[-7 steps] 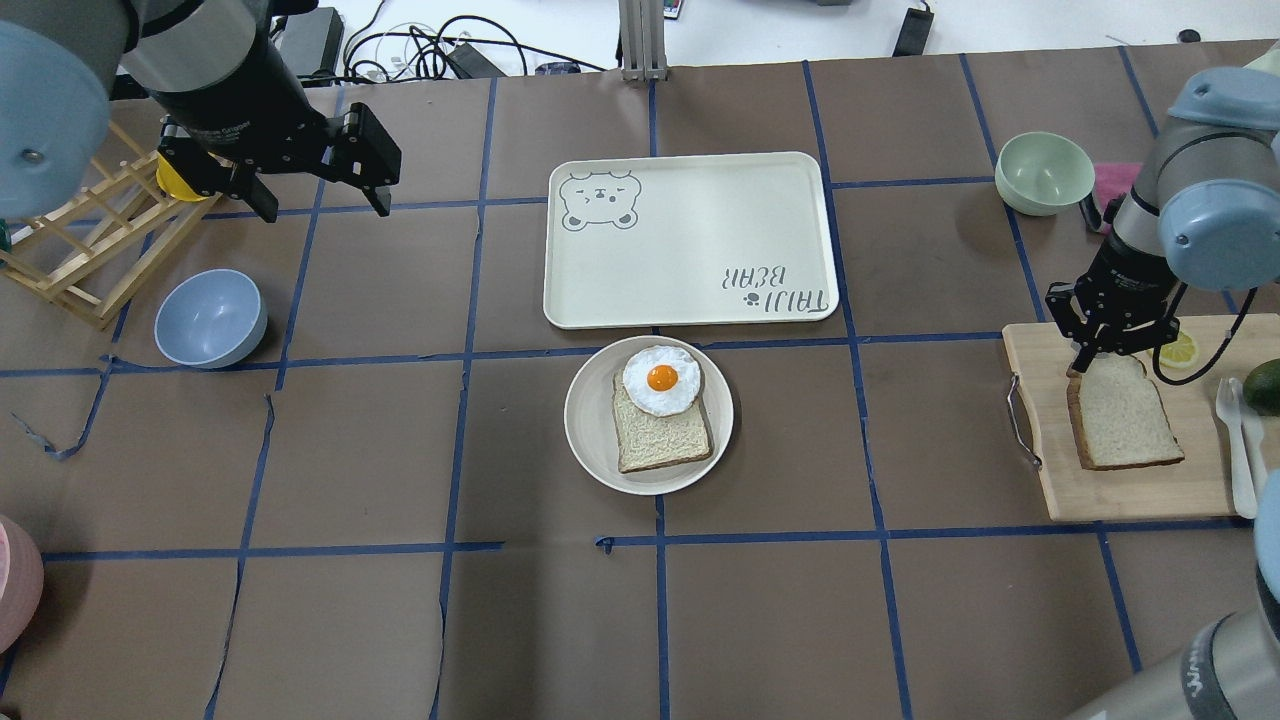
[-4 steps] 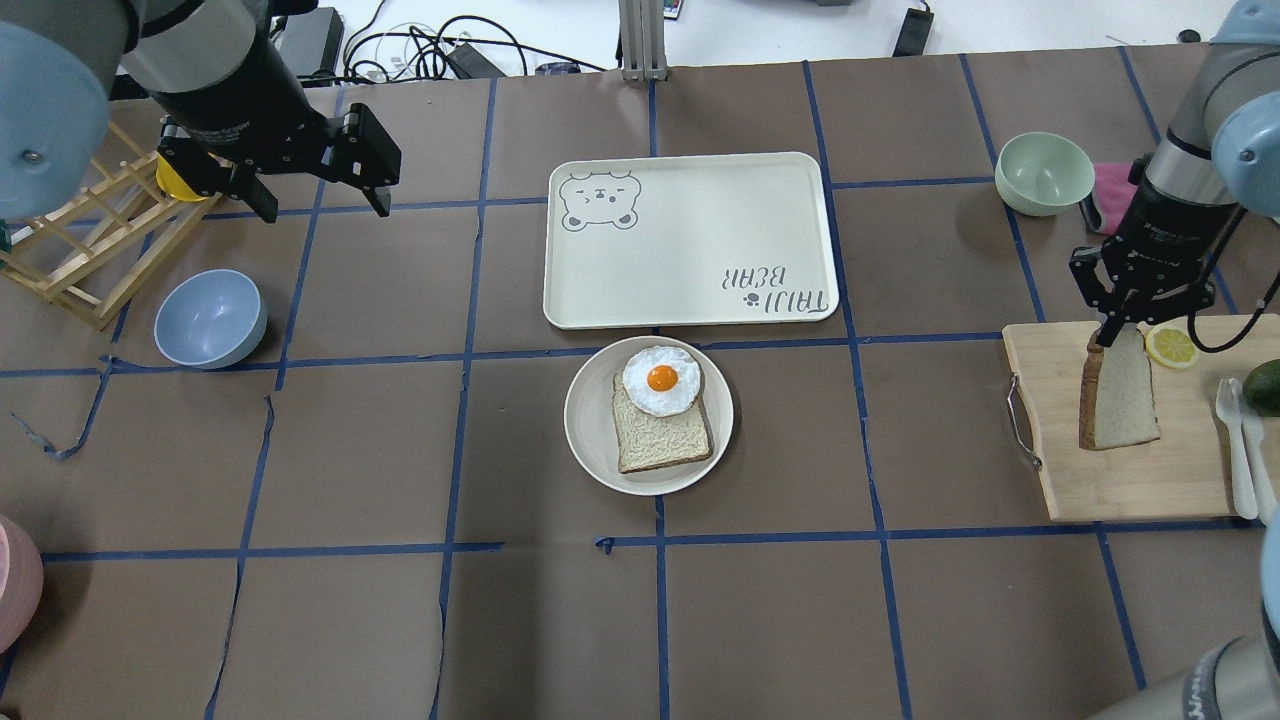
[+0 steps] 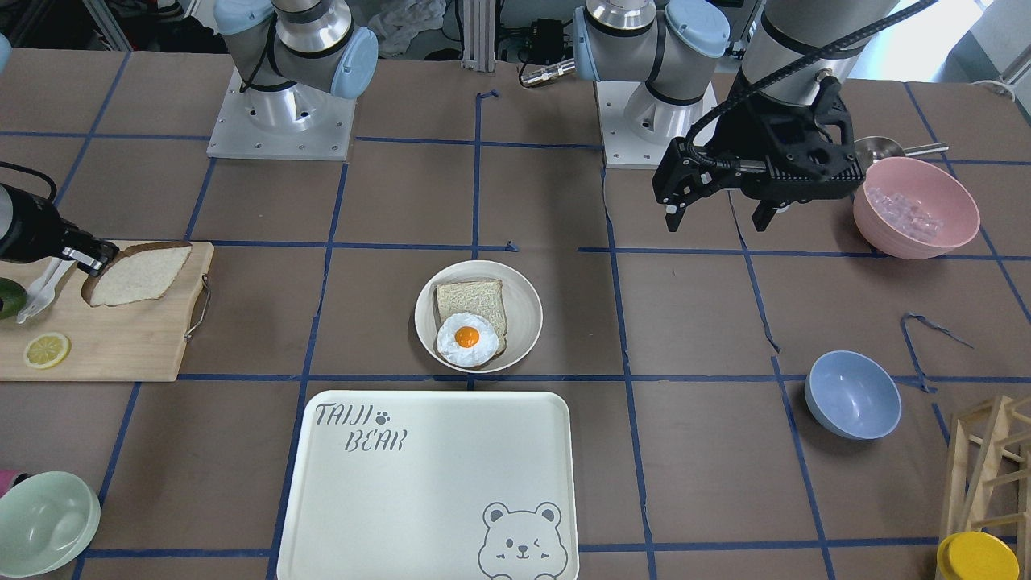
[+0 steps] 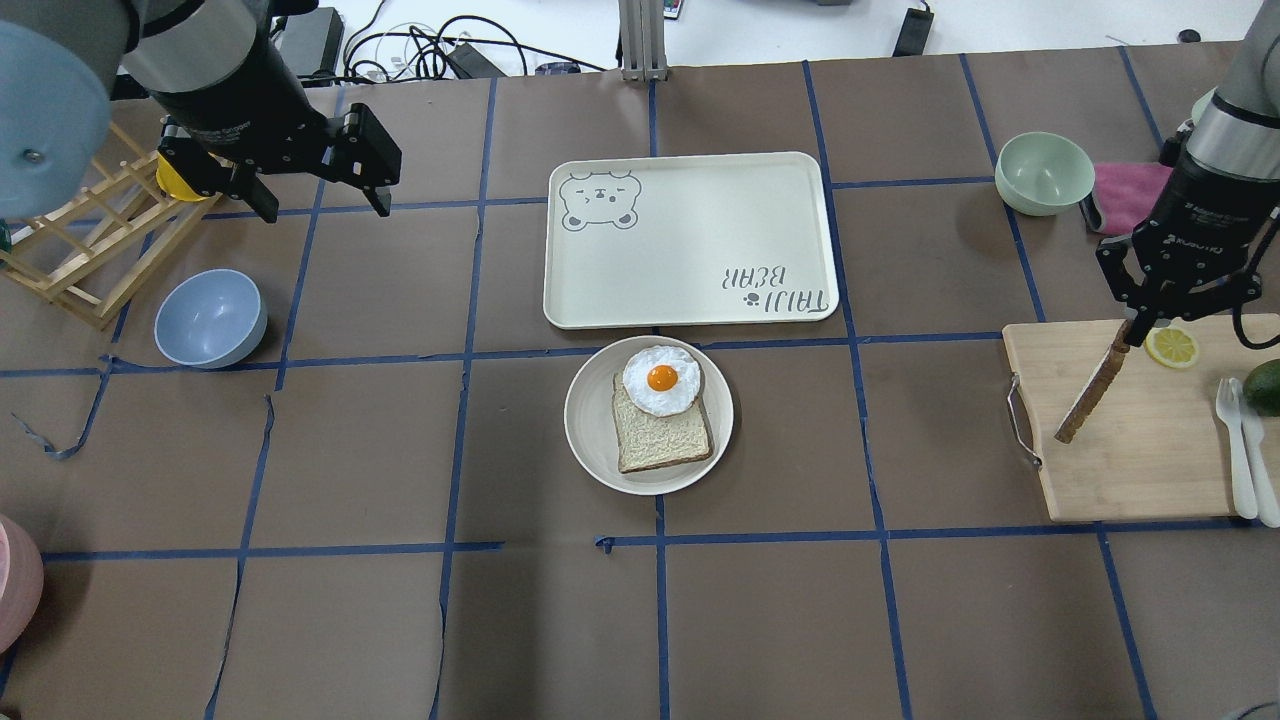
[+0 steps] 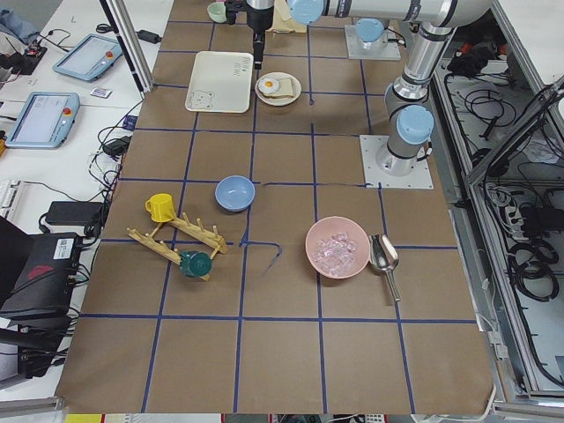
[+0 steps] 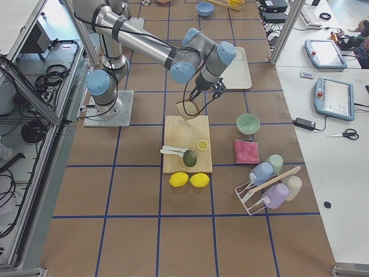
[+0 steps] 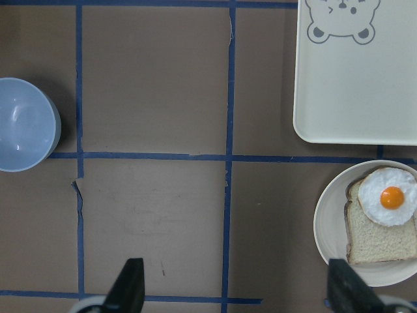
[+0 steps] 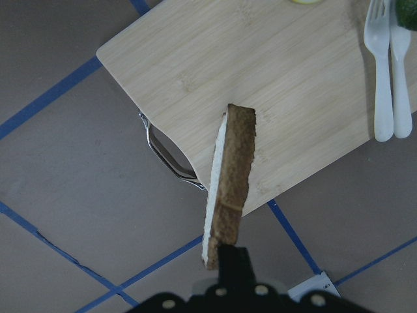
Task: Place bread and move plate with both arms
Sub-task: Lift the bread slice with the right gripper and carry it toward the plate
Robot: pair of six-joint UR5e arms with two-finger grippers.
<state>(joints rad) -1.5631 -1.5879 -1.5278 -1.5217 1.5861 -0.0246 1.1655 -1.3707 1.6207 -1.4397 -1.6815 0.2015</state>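
Note:
The bread (image 4: pixel 1092 385), a large slice with a dark brown crust, hangs edge-on from my right gripper (image 4: pixel 1130 335), which is shut on its top edge above the wooden cutting board (image 4: pixel 1150 470). It also shows in the right wrist view (image 8: pixel 231 176) and the front view (image 3: pixel 137 274). The round cream plate (image 4: pixel 600 450) sits at mid-table with a smaller slice and a fried egg (image 4: pixel 661 379) on it. My left gripper (image 4: pixel 325 210) is open and empty, high over the far left, well away from the plate (image 7: pixel 326 228).
The cream bear tray (image 4: pixel 690 240) lies just beyond the plate. A green bowl (image 4: pixel 1043 172) and a pink cloth (image 4: pixel 1125 190) lie behind the board. A lemon slice (image 4: pixel 1171 347), cutlery (image 4: pixel 1238 440) and an avocado (image 4: pixel 1265 385) are on the board. A blue bowl (image 4: pixel 210 318) and a wooden rack (image 4: pixel 90 250) stand at the left.
My right gripper has risen and drawn back with the bread, which went from lying flat on the board to hanging edge-on above it. The left arm has not moved.

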